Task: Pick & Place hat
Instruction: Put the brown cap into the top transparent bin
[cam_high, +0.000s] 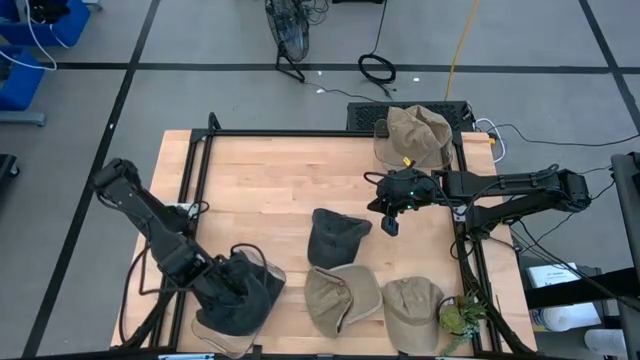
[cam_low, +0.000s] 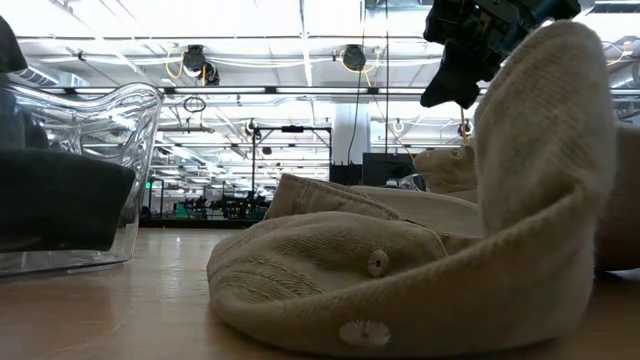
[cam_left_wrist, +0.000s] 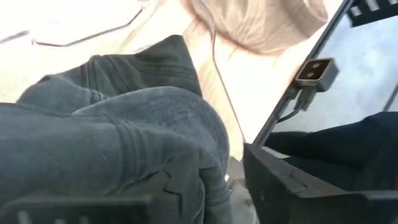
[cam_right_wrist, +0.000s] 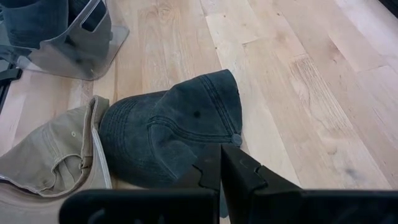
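L gripper (cam_high: 238, 292): down in the clear bin (cam_high: 262, 320) at the near-left corner, opening around a dark hat (cam_left_wrist: 118, 124); cloth bunched between its fingers, hat mostly inside the bin walls.
R gripper (cam_high: 390, 222): hovering above the table, fingers nearly together, nothing in them.
Dark cap (cam_right_wrist: 171, 127): flat on the wood, just ahead of and below R gripper, not touching it.
Tan caps: one (cam_high: 342, 296) just beyond the dark cap from R gripper, brims overlapping; another (cam_high: 412, 310) beside it; a third (cam_high: 413, 135) behind R gripper at the table's far edge.
Step, my guess: L is at the drop w/ its hat; R lined up for the next pick.
Next for L: let go, lift straight out so cloth doesn't snag.
Next for R: spread fingers, come down on the dark cap's crown or brim, pinch.
Risk: the tan brim under the dark cap may drag along.
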